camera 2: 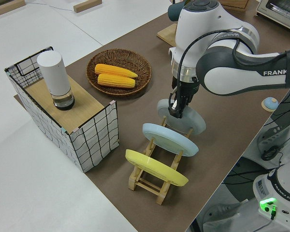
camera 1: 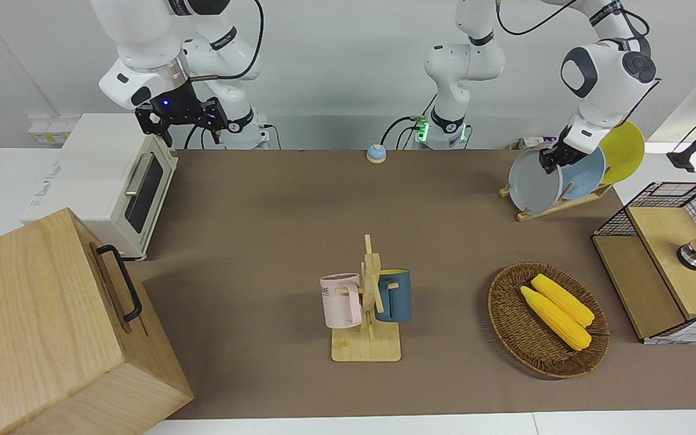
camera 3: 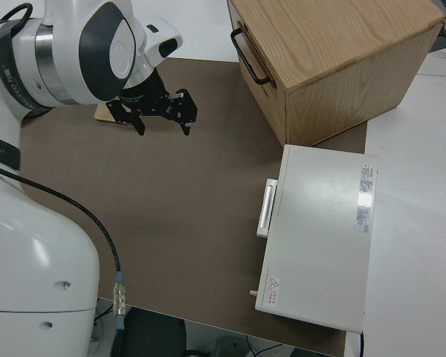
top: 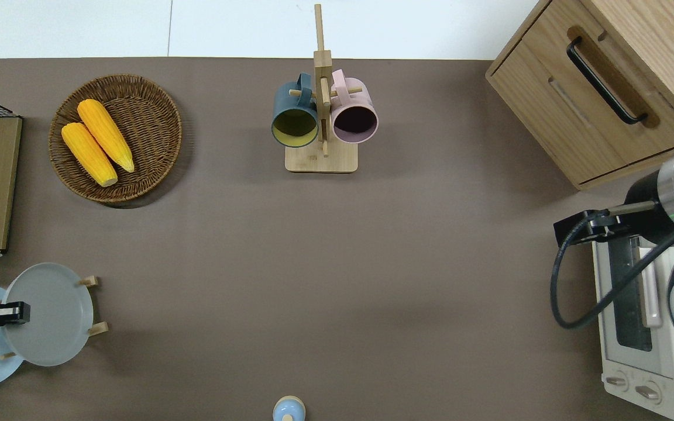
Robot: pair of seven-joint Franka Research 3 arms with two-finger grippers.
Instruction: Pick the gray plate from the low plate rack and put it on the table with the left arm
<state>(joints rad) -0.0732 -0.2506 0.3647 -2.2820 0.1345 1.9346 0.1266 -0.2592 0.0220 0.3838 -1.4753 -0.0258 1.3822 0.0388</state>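
Brown table (top: 337, 263) bears, at eight o'clock in the overhead view, the rack (camera 1: 559, 205), where the gray plate (top: 50, 316) leans in its slot, its top rim pinched by the left gripper (top: 6, 313); lifting and placing remain.

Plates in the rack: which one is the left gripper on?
The gray plate, the end one toward the table's middle. The left gripper is at its top rim; the light-blue plate and yellow plate stand untouched.
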